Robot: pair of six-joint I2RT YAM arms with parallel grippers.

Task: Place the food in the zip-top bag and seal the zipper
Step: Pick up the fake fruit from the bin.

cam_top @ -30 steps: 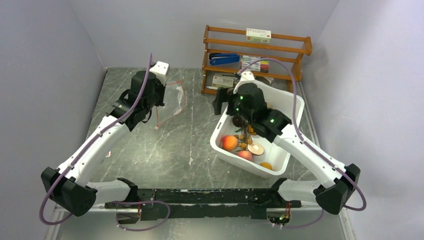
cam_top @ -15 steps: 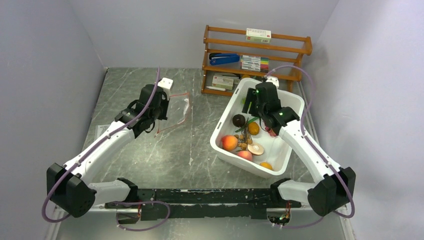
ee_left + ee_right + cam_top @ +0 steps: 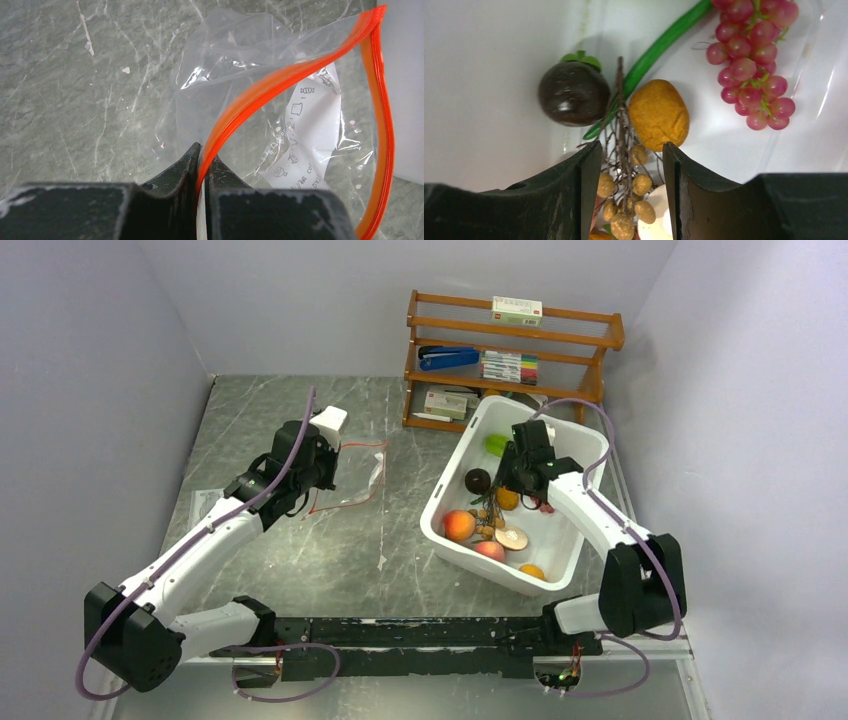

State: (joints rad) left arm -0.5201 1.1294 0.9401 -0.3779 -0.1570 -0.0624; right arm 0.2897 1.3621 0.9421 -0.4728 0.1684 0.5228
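Note:
The clear zip-top bag [image 3: 357, 475] hangs over the table left of the bin. My left gripper [image 3: 204, 155] is shut on its red-orange zipper [image 3: 300, 70], and the mouth gapes open in a loop to the right. The food lies in the white bin [image 3: 580, 440]. My right gripper [image 3: 631, 147] is open, low inside the bin, with one finger on each side of the brown berry cluster [image 3: 642, 184]. Just ahead lie the orange round fruit [image 3: 659, 114], the green pod [image 3: 659, 47] and the red grape bunch [image 3: 751, 65]. The pale bulb [image 3: 658, 207] shows under the cluster.
A dark round fruit [image 3: 573, 93] lies against the bin's left wall. More toy fruit, among them a peach [image 3: 459, 525], fills the bin's near end. A wooden rack [image 3: 510, 350] with a stapler and boxes stands behind the bin.
My right gripper has swung from the bin's left rim into the bin and come down over the berry cluster. My left gripper has carried the bag nearer and a little right.

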